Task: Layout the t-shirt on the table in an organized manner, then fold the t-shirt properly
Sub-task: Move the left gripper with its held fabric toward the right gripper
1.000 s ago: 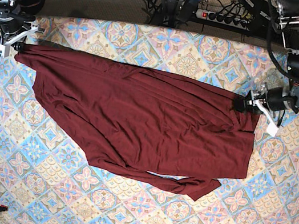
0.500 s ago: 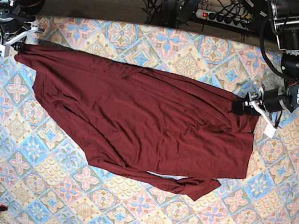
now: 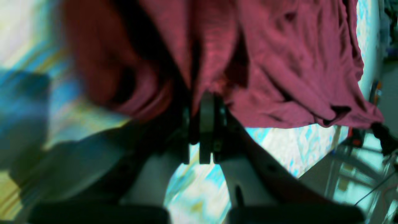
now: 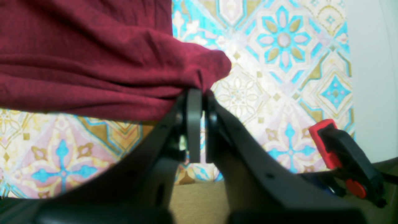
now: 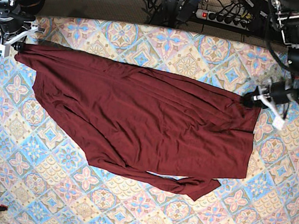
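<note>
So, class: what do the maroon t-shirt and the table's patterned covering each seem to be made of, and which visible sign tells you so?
The t-shirt: apparently a soft, matte knit fabric; it bunches into limp folds and shows a fine ribbed texture close up. The table covering: probably a printed cloth, matte; the tile pattern lies flat with no glare, though the weave is too fine to confirm.

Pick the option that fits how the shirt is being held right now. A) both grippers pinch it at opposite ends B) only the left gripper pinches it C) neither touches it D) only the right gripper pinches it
A: the right gripper and the left gripper each clamp maroon cloth of the shirt, at opposite ends.
</note>
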{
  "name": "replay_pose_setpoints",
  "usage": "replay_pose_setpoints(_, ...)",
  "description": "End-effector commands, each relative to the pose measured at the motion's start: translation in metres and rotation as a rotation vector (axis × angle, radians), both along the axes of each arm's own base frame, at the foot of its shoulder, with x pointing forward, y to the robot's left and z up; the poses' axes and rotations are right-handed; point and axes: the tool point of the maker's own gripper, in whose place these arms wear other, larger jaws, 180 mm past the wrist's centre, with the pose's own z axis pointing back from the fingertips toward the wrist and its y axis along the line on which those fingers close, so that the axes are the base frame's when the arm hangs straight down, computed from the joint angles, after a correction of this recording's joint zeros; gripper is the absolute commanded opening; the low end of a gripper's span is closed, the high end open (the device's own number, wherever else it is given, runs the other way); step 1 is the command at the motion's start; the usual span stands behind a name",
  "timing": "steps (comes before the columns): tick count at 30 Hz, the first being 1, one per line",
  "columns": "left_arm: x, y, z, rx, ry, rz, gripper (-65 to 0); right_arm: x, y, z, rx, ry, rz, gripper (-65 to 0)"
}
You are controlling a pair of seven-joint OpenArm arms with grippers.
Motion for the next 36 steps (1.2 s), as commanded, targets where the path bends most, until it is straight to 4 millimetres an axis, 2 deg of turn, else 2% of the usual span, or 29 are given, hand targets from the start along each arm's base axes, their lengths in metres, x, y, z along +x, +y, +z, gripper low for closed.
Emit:
replay_pose_setpoints(1, 0.001, 0.016, 0.007, 0.046, 0.007, -0.007, -65.0, 0.000, -0.005, 0.009, -0.028, -0.018, 0.011, -65.0)
replay_pose_setpoints(4, -0.010, 0.030, 0.006, 0.078, 0.042, -0.022, -65.0, -0.010, -0.003, 0.006, -0.030, 0.007, 0.016, -65.0)
replay_pose_setpoints(9, -0.014, 0.047, 0.011, 0.120, 0.050, -0.028, -65.0, -0.018, 0.001, 0.000, -0.016, 0.025, 0.010, -65.0)
replay_pose_setpoints(13, -0.010, 0.046, 0.012, 0.121, 0.032, -0.018, -65.0, -0.018, 0.000, -0.002, -0.012, 0.025, 0.006, -65.0)
replay_pose_setpoints(15, -0.001, 0.046, 0.015, 0.127, 0.003, -0.005, -65.0, -0.016, 0.000, -0.001, -0.013, 0.021, 0.004, -65.0)
replay_pose_setpoints(18, 0.009, 0.031, 0.014, 0.102, -0.015, -0.018, -64.9, 0.006, -0.002, 0.007, -0.005, -0.037, -0.004, -65.0)
replay_pose_setpoints(21, 0.014, 0.023, 0.015, 0.094, -0.021, -0.037, -64.8, 0.019, -0.006, 0.003, 0.020, -0.036, -0.030, -65.0)
replay_pose_setpoints(26, 0.014, 0.023, 0.015, 0.093, -0.024, -0.034, -64.7, 0.016, -0.010, -0.005, 0.033, 0.040, -0.052, -65.0)
replay_pose_setpoints(31, 0.013, 0.023, 0.014, 0.093, -0.021, -0.033, -64.7, 0.016, -0.008, -0.003, 0.027, 0.035, -0.043, -64.9)
replay_pose_setpoints(36, 0.013, 0.022, 0.014, 0.092, -0.021, -0.033, -64.7, 0.018, -0.008, -0.005, 0.035, 0.034, -0.048, -54.1)
